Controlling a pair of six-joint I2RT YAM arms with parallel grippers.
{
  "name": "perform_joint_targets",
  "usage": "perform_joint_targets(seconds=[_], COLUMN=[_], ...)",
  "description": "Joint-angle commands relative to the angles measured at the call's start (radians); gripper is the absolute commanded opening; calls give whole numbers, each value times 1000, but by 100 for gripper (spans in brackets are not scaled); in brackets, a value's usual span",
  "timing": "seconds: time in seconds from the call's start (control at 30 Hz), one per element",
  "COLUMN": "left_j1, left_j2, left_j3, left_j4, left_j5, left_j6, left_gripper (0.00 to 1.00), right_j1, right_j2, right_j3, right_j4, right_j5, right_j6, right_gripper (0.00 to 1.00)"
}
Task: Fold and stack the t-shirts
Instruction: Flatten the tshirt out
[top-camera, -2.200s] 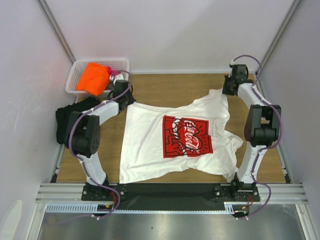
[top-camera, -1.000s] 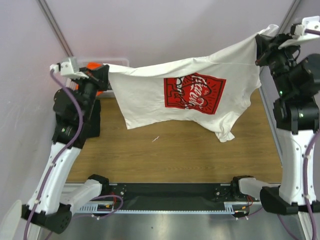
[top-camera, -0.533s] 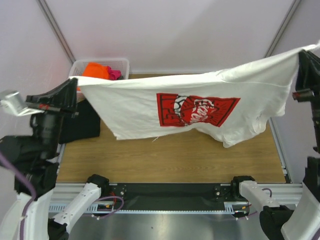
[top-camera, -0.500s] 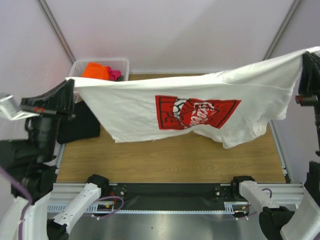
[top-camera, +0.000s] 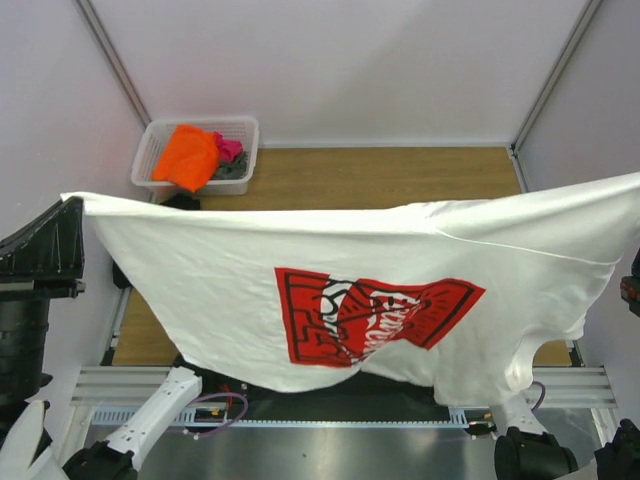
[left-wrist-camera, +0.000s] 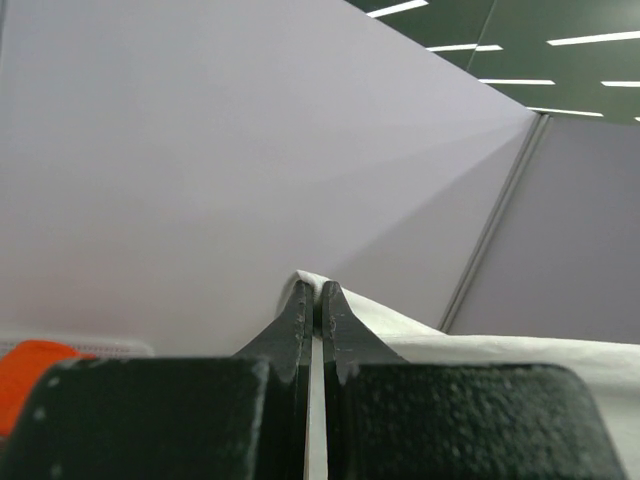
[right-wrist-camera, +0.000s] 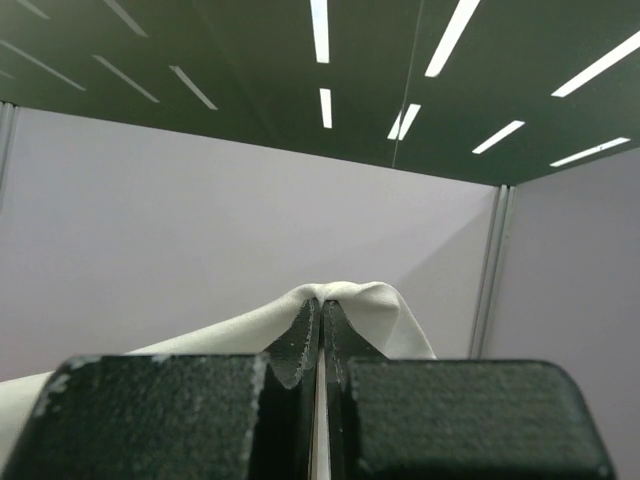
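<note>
In the top view I have the white t-shirt (top-camera: 300, 260) hanging in the air, stretched wide across the frame above the table (top-camera: 400, 178), its red-and-black graphic facing the camera and its lower hem sagging over the near rail. The left gripper (top-camera: 72, 215) meets the shirt's left corner at the frame edge; the right corner runs out of the picture, so I cannot see the other tool here. At the far left corner the basket (top-camera: 146, 158) holds an orange tee (top-camera: 187, 155), a pink tee (top-camera: 230, 148) and a grey tee (top-camera: 237, 170), and a bit of the black tee (top-camera: 181, 202) peeks out from behind the white cloth's top edge. On the left wrist camera the left gripper (left-wrist-camera: 312, 292) has its jaws pinched together on a fold of the white t-shirt (left-wrist-camera: 480, 350), which trails off to the right against the grey wall. On the right wrist camera the right gripper (right-wrist-camera: 320, 306) is likewise clamped narrow on the white t-shirt (right-wrist-camera: 375, 300), the cloth bunched over its tips and draping away to the left.
</note>
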Motion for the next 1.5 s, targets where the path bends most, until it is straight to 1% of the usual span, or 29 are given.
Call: perform_joint_targets(seconds=[0.0,0.13,0.17,0.23,0.3,0.37,0.4,0.43,0.5,0.53,0.57,0.6,0.63,0.67,0.73,0.77,0.8,0.87,0.9,1.0,1.1,1.13,1.33,1.47], left_j1=[5,5,5,5,5,5,5,5,5,5,5,5,5,5,5,5,5,5,5,5,5,5,20,40], left_j2=[28,51,56,85,132,166,188,226,274,329,356,381,437,462,513,562,588,645,694,796,881,895,1008,1071], left_j3=[-30,-192,-276,-373,-427,-488,-505,-537,-565,-591,-603,-616,-649,-665,-711,-719,-720,-694,-680,-621,-555,-536,-498,-463], left_j4=[-102,-35,14,51,114,181,205,252,295,318,358,381,434,461,551,574,582,643,656,705,711,714,728,723], left_j5=[-99,-77,-87,-108,-151,-185,-197,-203,-229,-235,-240,-251,-254,-258,-266,-268,-272,-291,-295,-303,-309,-311,-309,-303], left_j6=[30,7,5,-4,-13,-25,-27,-27,-22,-24,-25,-24,-28,-33,-33,-31,-28,-10,-4,27,27,24,-10,-39], left_gripper=[0,0,0,0,0,0,0,0,0,0,0,0,0,0,0,0,0,0,0,0,0,0,0,0], right_j1=[-26,-26,-26,-26,-26,-24,-26,-24,-24,-24,-24,-24,-24,-23,-21,-18,-16,-6,-3,10,23,28,59,65], right_j2=[22,60,66,89,111,124,131,141,152,157,161,167,175,204,238,270,295,336,389,497,581,635,799,966], right_j3=[-29,-110,-130,-202,-263,-370,-412,-496,-576,-623,-704,-749,-785,-844,-900,-953,-970,-990,-995,-974,-906,-879,-790,-667], right_j4=[6,-7,-10,-7,19,45,89,109,155,210,239,302,325,345,419,477,505,552,612,681,692,695,717,703], right_j5=[14,31,33,31,25,10,5,-6,-9,-4,2,8,17,20,13,10,11,17,22,25,7,3,0,-6], right_j6=[21,21,18,15,13,17,21,21,21,21,21,21,21,21,20,20,21,21,21,21,35,32,29,29], right_gripper=[0,0,0,0,0,0,0,0,0,0,0,0,0,0,0,0,0,0,0,0,0,0,0,0])
